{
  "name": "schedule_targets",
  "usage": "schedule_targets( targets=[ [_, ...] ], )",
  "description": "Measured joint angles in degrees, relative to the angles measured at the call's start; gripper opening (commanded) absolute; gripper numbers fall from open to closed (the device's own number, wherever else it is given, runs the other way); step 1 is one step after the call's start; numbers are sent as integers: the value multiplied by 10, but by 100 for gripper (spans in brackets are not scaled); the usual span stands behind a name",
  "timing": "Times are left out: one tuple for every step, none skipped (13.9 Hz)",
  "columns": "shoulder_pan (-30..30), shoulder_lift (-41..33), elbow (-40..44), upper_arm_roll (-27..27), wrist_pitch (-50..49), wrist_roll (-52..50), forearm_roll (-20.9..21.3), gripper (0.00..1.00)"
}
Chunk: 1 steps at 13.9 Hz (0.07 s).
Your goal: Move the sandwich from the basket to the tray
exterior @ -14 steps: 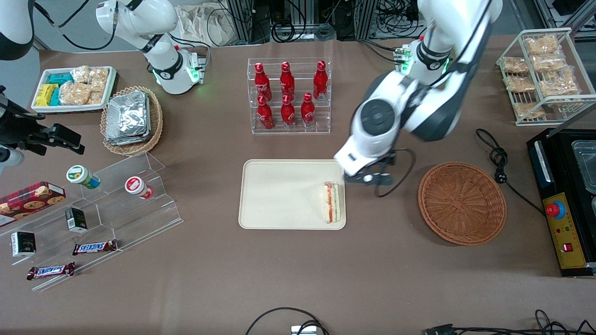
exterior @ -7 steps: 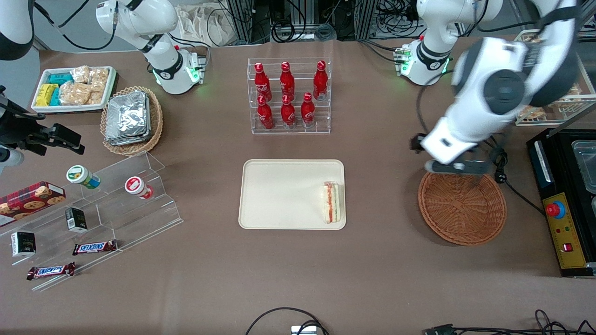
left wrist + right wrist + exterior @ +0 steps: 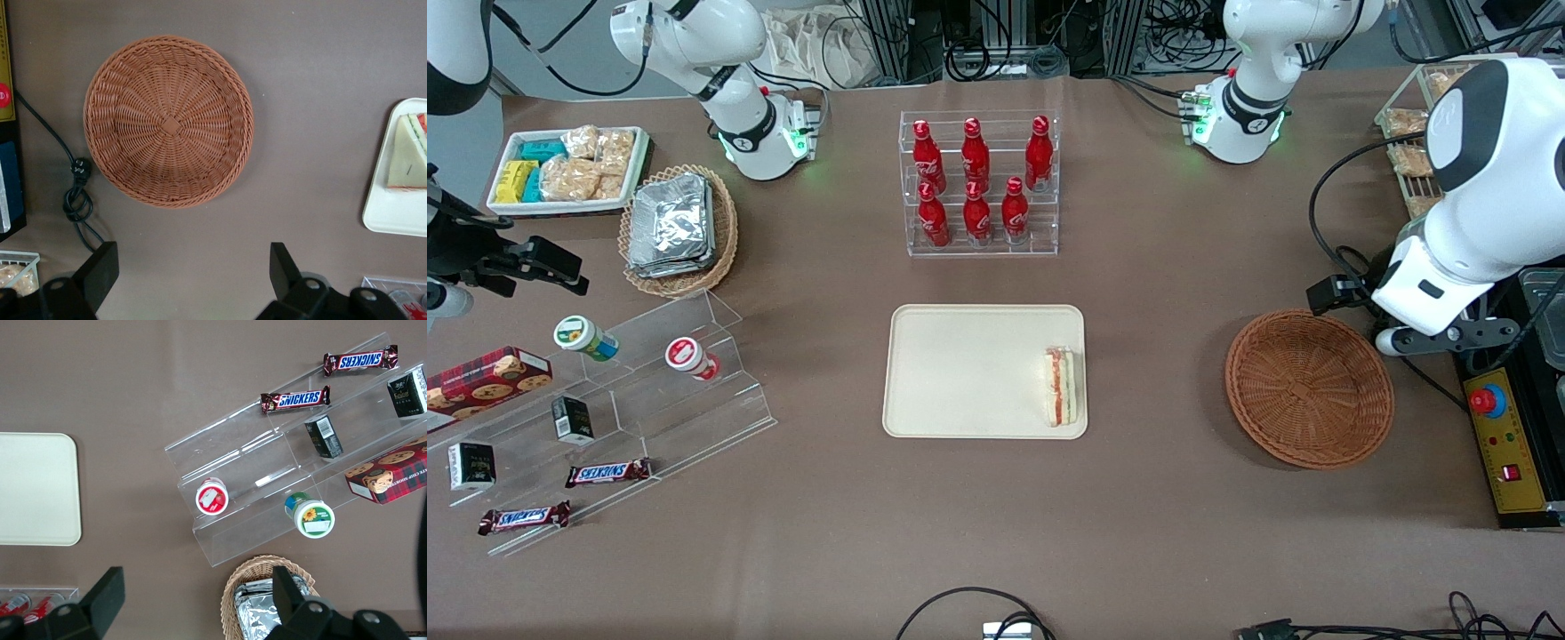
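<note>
The sandwich (image 3: 1061,387), a white bread wedge with red and green filling, lies on the beige tray (image 3: 969,373) at the tray's edge nearest the basket. The reddish-brown wicker basket (image 3: 1309,388) holds nothing. My left arm's gripper (image 3: 1445,340) hangs open and empty above the table beside the basket, toward the working arm's end. In the left wrist view the gripper (image 3: 192,273) shows two black fingers (image 3: 100,267) spread wide over bare table, with the basket (image 3: 170,120), the tray's corner (image 3: 400,217) and the sandwich (image 3: 408,155) all apart from it.
A black control box with a red button (image 3: 1489,400) and a coiled cable (image 3: 1374,298) lie beside the basket. A wire rack of snack bags (image 3: 1414,147) stands near the arm. A bottle rack (image 3: 980,182) stands farther from the camera than the tray. Acrylic shelves (image 3: 649,382) sit toward the parked arm's end.
The gripper left the tray's edge, crossed above the basket and now hangs near the control box. The sandwich stays where it lay on the tray.
</note>
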Motion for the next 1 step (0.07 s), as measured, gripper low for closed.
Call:
schedule_targets(
  targets=[
    [0,8,14,-1,-9,0,0,100]
  ],
)
